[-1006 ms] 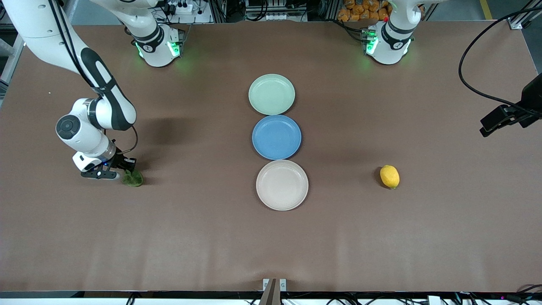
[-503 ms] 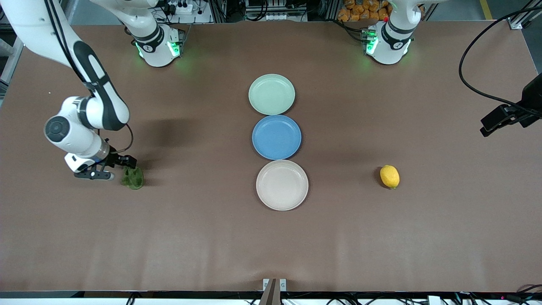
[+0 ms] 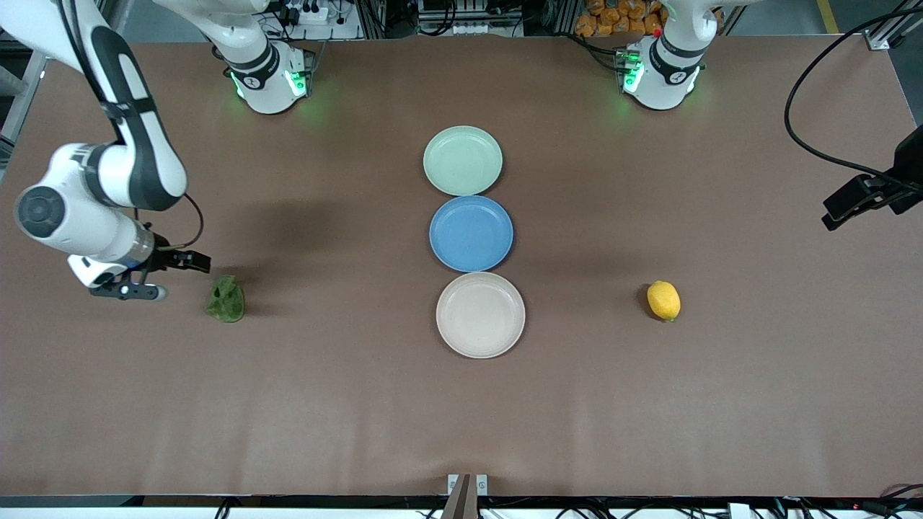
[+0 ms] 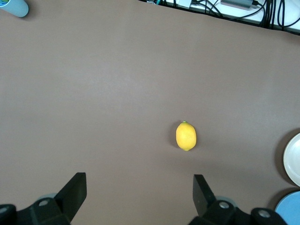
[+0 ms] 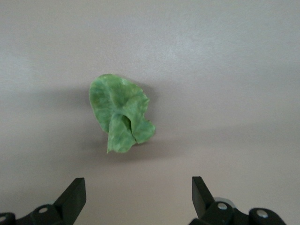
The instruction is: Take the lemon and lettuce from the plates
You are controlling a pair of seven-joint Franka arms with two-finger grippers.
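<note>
Right gripper lifted off lettuce, open.

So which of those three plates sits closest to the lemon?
The beige-cream plate, the one nearest the front camera. It lies level with the lemon, while the blue plate and the mint green plate sit farther up the row.
</note>
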